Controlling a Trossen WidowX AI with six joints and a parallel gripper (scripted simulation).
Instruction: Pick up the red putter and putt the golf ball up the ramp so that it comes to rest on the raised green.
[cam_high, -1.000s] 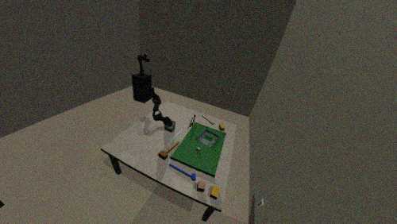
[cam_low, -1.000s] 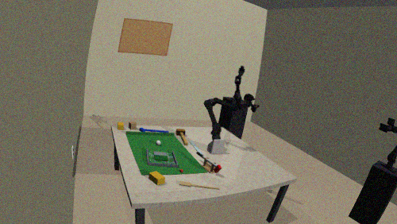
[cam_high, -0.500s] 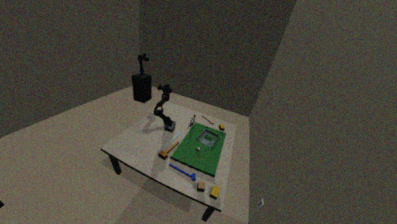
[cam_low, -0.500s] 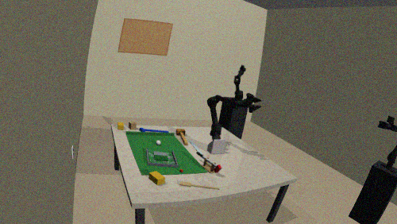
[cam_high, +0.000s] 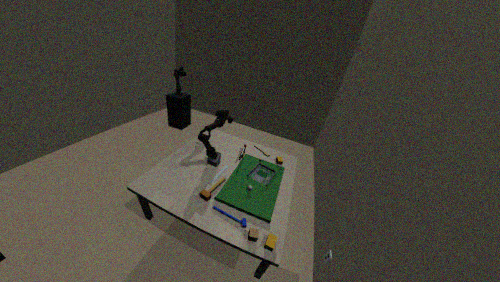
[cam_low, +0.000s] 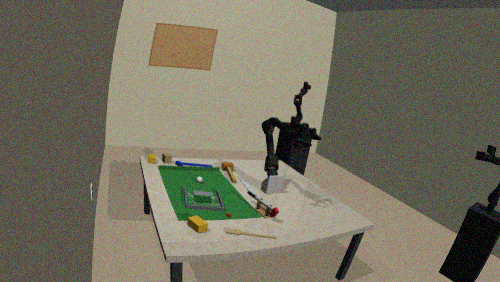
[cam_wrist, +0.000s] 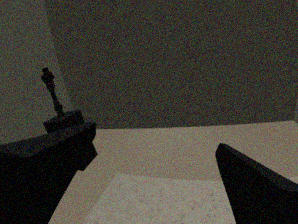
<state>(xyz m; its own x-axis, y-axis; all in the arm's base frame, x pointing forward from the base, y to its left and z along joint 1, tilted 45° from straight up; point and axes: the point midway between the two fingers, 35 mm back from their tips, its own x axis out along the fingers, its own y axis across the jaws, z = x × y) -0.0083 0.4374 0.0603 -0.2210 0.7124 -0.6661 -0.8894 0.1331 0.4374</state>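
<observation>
The red-headed putter (cam_low: 265, 205) rests propped on a small rack on the pale worktop (cam_low: 310, 215), just beside the long edge of the green rectangular putting mat (cam_low: 175, 192) on the side nearer the arm's base. Its red head points to the near end of the worktop in the exterior view; its shaft looks pale and runs along the mat edge. In the top view it shows only as a thin dark streak (cam_high: 243, 151), detail too small to tell.

The small white golf ball (cam_low: 199, 179) sits on the mat, well apart from the putter, toward the mat's far end. Between ball and near end stands the grey-framed raised green with its ramp (cam_low: 203, 198). A tiny red marker (cam_low: 228, 215) rests at the mat's near corner.

Around the mat: a wooden mallet (cam_low: 229, 171), a blue rod-shaped tool (cam_low: 193, 164), a yellow block (cam_low: 197, 223), a slim wooden stick (cam_low: 249, 233), and two small cubes, yellow (cam_low: 152, 158) and tan (cam_low: 166, 158), at the far corner.

The black six-joint arm (cam_low: 270, 145) rises from its grey base (cam_low: 273, 184), elbow high. The hand (cam_low: 311, 134) is raised well above the worktop, away from the mat and putter. In the wrist view its two dark fingers stand wide apart with nothing between them; floor and a dark camera stand (cam_wrist: 56, 112) show beyond.
</observation>
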